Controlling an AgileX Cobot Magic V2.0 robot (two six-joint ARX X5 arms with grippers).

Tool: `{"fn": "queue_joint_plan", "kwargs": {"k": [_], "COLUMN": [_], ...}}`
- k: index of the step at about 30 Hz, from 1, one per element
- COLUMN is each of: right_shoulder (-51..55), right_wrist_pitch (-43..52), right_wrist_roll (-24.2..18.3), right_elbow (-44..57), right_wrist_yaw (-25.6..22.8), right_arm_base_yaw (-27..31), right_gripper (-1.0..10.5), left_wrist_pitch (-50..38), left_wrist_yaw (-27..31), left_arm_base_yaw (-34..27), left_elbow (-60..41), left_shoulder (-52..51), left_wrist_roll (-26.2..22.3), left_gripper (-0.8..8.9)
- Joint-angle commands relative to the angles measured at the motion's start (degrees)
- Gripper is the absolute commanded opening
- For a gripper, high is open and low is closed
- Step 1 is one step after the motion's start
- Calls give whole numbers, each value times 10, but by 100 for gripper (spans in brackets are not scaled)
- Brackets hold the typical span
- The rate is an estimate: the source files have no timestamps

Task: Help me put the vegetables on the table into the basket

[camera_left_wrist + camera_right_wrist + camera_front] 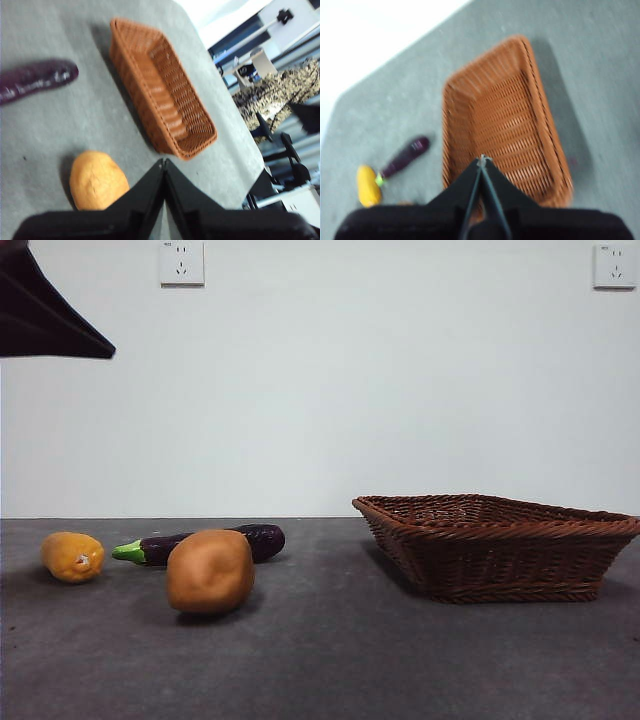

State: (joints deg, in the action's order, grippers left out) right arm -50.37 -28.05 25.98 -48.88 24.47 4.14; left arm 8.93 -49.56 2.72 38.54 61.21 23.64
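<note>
On the table, well apart from the empty basket, lay the potato, eggplant and corn. Both the left gripper and right gripper hung clenched, holding nothing. The potato looked light, rigid and smooth, best pinched across its narrower middle.

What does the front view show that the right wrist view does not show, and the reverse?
Only the front view shows the potato whole, two wall sockets and a black arm tip at the top corner. Only the right wrist view shows the right gripper, jaws shut, above the basket, and the basket's empty inside. Both show the basket, eggplant, corn and table.
</note>
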Motion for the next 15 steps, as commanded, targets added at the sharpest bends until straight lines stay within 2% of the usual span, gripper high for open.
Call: {"fn": "queue_joint_plan", "kwargs": {"k": [1,6,9,10,14,15], "right_shoulder": [-24,-92,-146,-162,-247,-266], "right_wrist_pitch": [19,7,-34,-47,-112,-125], "right_wrist_roll": [7,-54,-83,-90,-121,-132], "right_elbow": [-31,-111,-155,-167,-224,-236], "right_wrist_yaw": [9,56,57,57,57,56], "right_arm_base_yaw": [0,-10,-19,-19,-27,-28], "right_gripper": [-3,2,11,50,556,632], "left_wrist_pitch": [3,14,13,14,14,14], "left_wrist_yaw": [-3,-1,1,2,3,3], "left_arm_base_yaw": [11,30,35,37,39,39], "left_elbow": [-2,-2,-2,-2,-2,-2], "left_shoulder": [15,33,37,37,37,37], "left_wrist_roll": [-14,-36,-47,-49,-61,-63], "left_gripper": [-4,-4,-4,-4,-4,-4]}}
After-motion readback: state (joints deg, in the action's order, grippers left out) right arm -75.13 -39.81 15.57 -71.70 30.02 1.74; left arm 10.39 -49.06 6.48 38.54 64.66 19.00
